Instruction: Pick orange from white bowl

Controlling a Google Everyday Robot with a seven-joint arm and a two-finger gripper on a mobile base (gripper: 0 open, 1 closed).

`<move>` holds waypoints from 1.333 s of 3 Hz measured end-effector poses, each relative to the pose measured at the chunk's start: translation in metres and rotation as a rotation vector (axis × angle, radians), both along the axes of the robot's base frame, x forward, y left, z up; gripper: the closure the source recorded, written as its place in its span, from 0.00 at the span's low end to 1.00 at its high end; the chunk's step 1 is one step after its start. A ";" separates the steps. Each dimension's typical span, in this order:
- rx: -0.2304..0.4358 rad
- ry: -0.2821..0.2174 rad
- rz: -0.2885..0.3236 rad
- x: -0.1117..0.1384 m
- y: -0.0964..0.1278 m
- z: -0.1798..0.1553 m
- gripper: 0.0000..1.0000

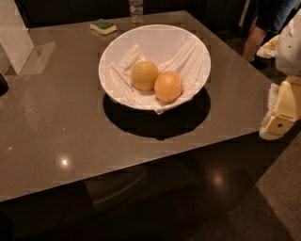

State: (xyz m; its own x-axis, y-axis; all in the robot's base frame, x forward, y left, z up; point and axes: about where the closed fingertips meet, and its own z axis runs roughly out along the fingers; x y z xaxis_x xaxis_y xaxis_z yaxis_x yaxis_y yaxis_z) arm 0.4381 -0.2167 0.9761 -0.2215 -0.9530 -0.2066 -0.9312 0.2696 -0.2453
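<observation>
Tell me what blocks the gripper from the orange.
Only the right rim of the white bowl lies between the gripper, beyond the right edge of the table, and the orange. The paler fruit touches its far, left side.

Glossy grey-brown table [56, 122] carries the white bowl [160, 40] roughly mid-surface, with a dark shadow on the bowl's near side. Behind-left of the bowl lies a green-and-yellow sponge [103, 26]. Straight behind it at the far edge stands a clear bottle [136, 10], and far left of it a white panel [14, 35] stands upright. The gripper [281, 115] sits right of the bowl, off the table's right edge.
</observation>
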 end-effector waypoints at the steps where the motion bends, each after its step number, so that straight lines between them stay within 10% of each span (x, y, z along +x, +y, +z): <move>1: 0.003 -0.008 -0.001 0.000 0.000 0.001 0.00; 4: 0.246 -0.037 0.129 0.090 0.081 0.011 0.00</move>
State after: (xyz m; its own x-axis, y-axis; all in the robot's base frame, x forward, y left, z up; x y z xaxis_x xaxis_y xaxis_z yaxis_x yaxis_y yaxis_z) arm 0.5279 -0.1358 0.9867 -0.0895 -0.8929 -0.4414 -0.9533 0.2051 -0.2216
